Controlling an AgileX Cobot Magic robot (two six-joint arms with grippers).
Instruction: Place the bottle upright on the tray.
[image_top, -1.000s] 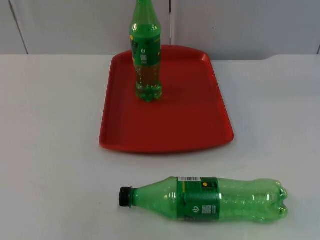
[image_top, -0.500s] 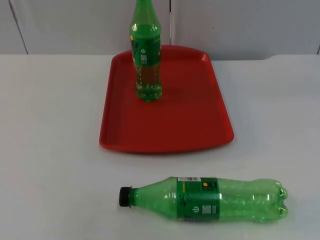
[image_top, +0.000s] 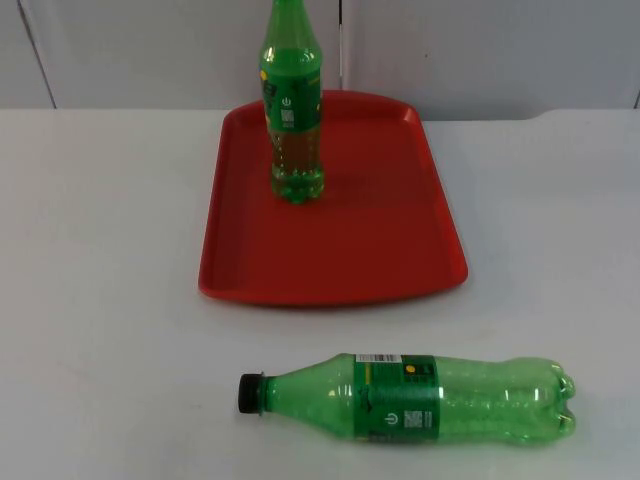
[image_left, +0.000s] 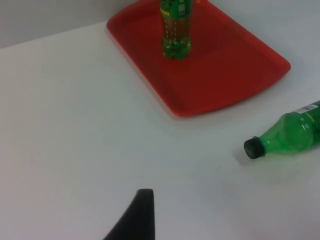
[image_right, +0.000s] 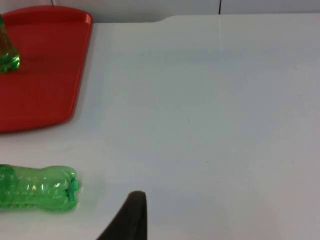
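A green plastic bottle (image_top: 420, 398) with a black cap (image_top: 250, 393) lies on its side on the white table, in front of the red tray (image_top: 390, 230), cap pointing left. A second green bottle (image_top: 292, 120) stands upright on the tray's far part. In the left wrist view, my left gripper (image_left: 140, 215) hangs over bare table, well away from the lying bottle's (image_left: 292, 134) cap end and from the tray (image_left: 235, 65). In the right wrist view, my right gripper (image_right: 131, 215) hovers over bare table a short way from the lying bottle's base (image_right: 35, 187). Both arms wait.
The grey partition wall (image_top: 480, 50) closes the table behind the tray. White table top (image_top: 100, 250) stretches to the left and right of the tray and around the lying bottle.
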